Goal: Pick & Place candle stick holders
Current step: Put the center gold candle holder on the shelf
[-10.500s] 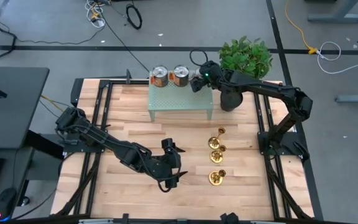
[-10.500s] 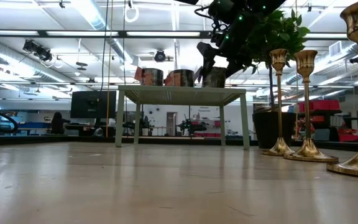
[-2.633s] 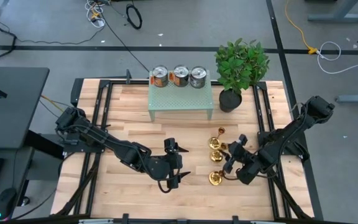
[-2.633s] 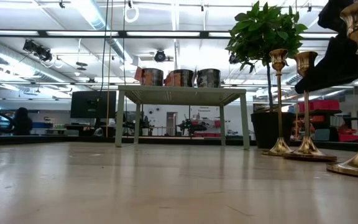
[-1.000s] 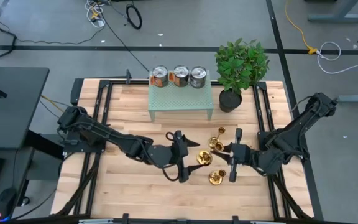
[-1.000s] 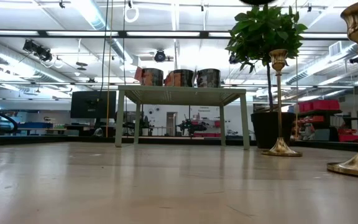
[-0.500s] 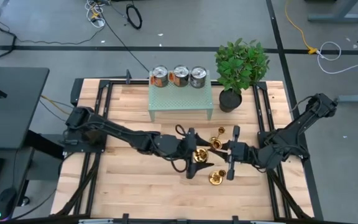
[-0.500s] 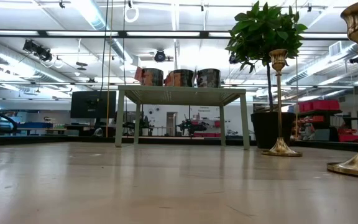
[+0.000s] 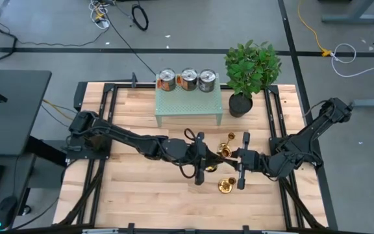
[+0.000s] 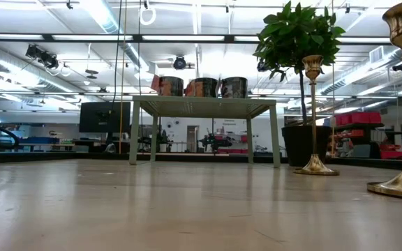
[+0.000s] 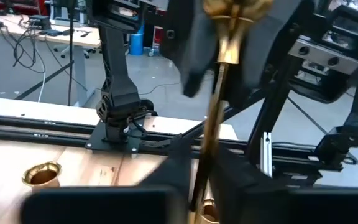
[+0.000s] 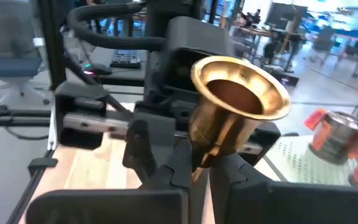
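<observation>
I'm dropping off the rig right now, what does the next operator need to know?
Left gripper: shut on the stem of the lifted candle stick holder.
Right gripper: shut on the same holder, just under its cup.
The rear holder and the front holder stand upright on the table.
Done: the lifted holder is off the table, gripped by both arms.
Left: probably release the right grip, place it, then move the other two.

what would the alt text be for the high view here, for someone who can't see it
Overhead view of a wooden table where the left end effector and right end effector meet around a lifted gold candle stick holder, two more candle stick holders standing nearby. Behind them, three tin cans sit on a small green stand beside a potted plant.
</observation>
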Tool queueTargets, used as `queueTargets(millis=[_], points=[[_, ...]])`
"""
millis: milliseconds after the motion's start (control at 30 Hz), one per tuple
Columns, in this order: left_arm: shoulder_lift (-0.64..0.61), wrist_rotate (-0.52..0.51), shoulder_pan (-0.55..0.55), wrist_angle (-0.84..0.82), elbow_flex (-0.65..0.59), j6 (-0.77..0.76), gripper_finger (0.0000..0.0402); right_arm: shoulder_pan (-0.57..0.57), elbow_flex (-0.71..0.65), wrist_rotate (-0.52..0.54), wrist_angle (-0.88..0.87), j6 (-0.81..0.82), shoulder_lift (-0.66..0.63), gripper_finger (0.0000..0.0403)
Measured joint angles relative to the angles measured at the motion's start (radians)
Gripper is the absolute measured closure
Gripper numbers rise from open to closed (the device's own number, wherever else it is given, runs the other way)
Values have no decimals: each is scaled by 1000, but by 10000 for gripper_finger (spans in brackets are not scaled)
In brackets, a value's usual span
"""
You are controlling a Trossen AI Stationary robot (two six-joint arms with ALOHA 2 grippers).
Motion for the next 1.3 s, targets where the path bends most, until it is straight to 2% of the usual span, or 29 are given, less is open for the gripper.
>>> queueTargets(millis=[67, 233, 367, 633, 767, 867, 1067, 1300], points=[[0, 9, 0, 0, 0, 34, 383, 0, 0, -1, 1, 14, -1, 386], [0, 5, 2, -2, 0, 20, 374, 0, 0, -14, -3, 11, -1, 386], [0, 3, 1, -4, 0, 34, 384, 0, 0, -16, -3, 14, -1, 382], [0, -35, 1, -10, 0, 30, 385, 1, 0, -6, -16, -52, -1, 285], [-6, -48, 1, -34, 0, 32, 385, 9, 0, -6, -26, -61, -1, 255], [-8, -83, 0, -64, 0, 45, 385, 18, 0, 6, -55, -53, -1, 242], [-34, -136, 2, -130, 0, 62, 385, 43, 0, 106, -97, -34, -2, 221], [-113, -292, 6, -309, -1, 61, 385, 89, 0, 148, -188, 14, -14, 201]])
